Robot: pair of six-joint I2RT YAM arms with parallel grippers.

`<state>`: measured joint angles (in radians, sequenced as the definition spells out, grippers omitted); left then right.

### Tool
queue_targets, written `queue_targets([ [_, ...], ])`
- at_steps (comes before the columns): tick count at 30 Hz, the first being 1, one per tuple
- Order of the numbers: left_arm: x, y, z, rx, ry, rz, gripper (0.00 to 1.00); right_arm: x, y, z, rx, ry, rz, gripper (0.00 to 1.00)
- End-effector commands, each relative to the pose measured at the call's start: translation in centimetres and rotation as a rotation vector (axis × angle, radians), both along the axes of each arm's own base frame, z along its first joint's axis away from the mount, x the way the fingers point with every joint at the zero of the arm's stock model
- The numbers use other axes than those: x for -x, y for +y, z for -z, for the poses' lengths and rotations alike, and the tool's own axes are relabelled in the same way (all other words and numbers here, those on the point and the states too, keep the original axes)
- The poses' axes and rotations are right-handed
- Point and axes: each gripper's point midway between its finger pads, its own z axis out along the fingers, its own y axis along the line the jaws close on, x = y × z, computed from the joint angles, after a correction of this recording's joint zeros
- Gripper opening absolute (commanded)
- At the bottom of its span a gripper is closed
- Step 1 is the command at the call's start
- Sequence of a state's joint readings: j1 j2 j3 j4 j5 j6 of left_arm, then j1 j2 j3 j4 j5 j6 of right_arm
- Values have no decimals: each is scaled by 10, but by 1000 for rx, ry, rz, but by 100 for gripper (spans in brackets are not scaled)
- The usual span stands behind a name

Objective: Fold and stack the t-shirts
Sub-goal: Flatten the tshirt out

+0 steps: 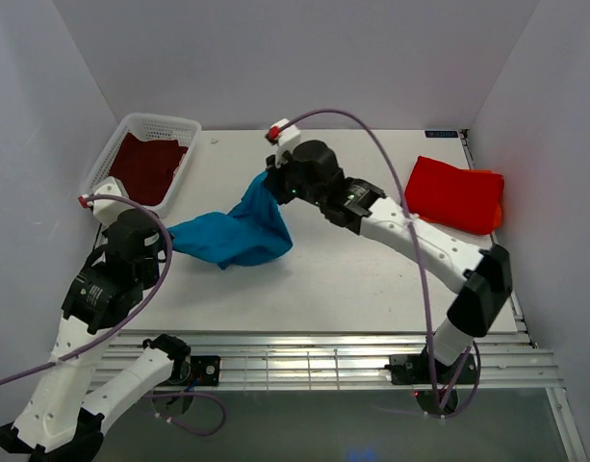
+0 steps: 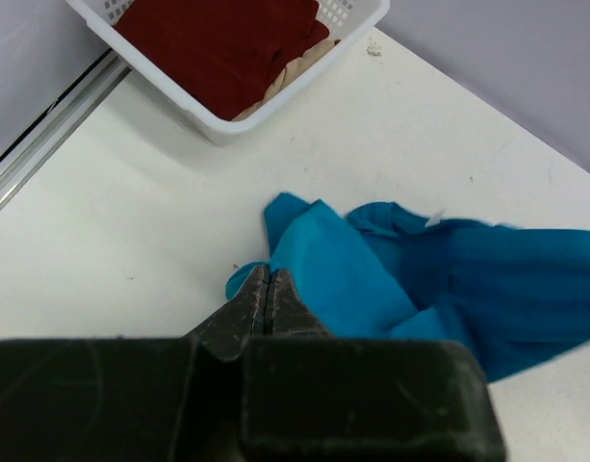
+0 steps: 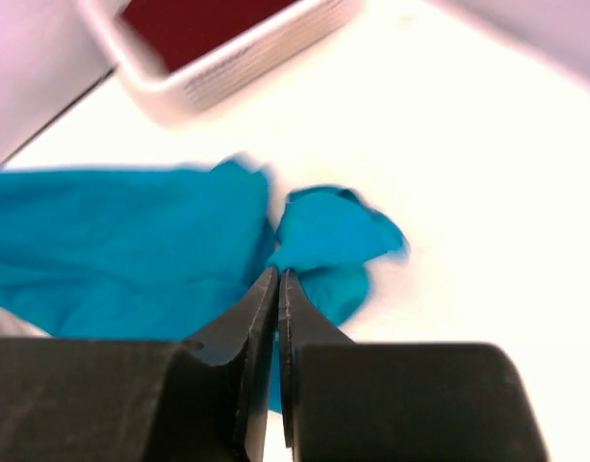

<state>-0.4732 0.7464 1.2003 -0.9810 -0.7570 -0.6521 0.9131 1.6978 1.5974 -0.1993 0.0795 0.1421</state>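
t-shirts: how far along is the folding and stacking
Done: the bright red and orange cloth t-shirts lie folded on the right. In hand: the left gripper and right gripper are shut on the crumpled teal-blue cloth t-shirt. Left: the dark maroon cloth t-shirt sits in the white plastic mesh basket; on the right, the red one is stacked on the orange one.

Legend, all three views: no text, brand, number or sign legible to me. Sole candidate: small dark label on far right edge of table, seen from top camera, lettering too small to read. My two wrist cameras: no lettering on any surface in view.
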Motion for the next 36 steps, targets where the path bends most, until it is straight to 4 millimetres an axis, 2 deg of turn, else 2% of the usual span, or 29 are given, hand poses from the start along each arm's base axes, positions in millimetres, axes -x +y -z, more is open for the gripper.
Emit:
queue_targets([
  [1,-18,-3,-6,-19,-48,-15,0,-13,-78,-49,68,-143,223,8],
  [2,-22,-4,-7,-32,-56,-10,0,-17,-98,-55,98,-169,286,8],
  [3,-28,-6,-6,-52,-48,-8,0,-12,-115,-75,76,-201,320,8],
  [5,-36,-6,-13,-90,-57,-12,0,-13,-145,-93,78,-235,407,8],
  [6,-41,-6,-18,-113,-49,-20,0,0,-172,-119,55,-277,454,8],
  [7,-43,-6,-21,-115,-48,-23,0,0,-173,-119,55,-277,454,8],
  [8,-43,-6,-25,-119,-51,-21,0,5,-183,-128,40,-290,476,8],
  [9,-43,-6,-29,-119,-58,-20,0,15,-203,-143,13,-311,512,8],
  [11,-37,-1,-41,-114,-89,-27,0,26,-225,-159,-4,-344,553,8],
  [12,-33,1,-47,-110,-106,-28,0,38,-242,-174,-32,-372,570,8],
  [13,-26,5,-57,-98,-138,-30,0,44,-252,-180,-36,-381,583,8],
  [15,-20,5,-64,-97,-159,-7,0,55,-270,-193,-66,-406,609,8],
  [17,-13,6,-73,-95,-175,20,0,62,-276,-195,-73,-400,608,8],
  [19,-10,-6,-80,-83,-187,108,0,73,-285,-204,-127,-376,612,8],
  [22,4,-24,-116,-29,-283,258,0,94,-300,-228,-232,-408,589,8],
  [23,14,-24,-138,-8,-342,280,0,102,-305,-241,-272,-426,575,8],
  [25,25,-25,-156,11,-390,315,0,115,-316,-255,-316,-446,567,8],
  [26,33,-22,-172,24,-428,317,0,122,-324,-265,-341,-459,563,8],
  [29,35,-27,-178,42,-424,349,0,132,-329,-281,-382,-486,538,8],
  [33,36,-37,-182,87,-431,392,0,147,-341,-315,-453,-545,518,8],
  [36,24,-33,-173,48,-411,347,0,146,-351,-329,-442,-599,557,8],
])
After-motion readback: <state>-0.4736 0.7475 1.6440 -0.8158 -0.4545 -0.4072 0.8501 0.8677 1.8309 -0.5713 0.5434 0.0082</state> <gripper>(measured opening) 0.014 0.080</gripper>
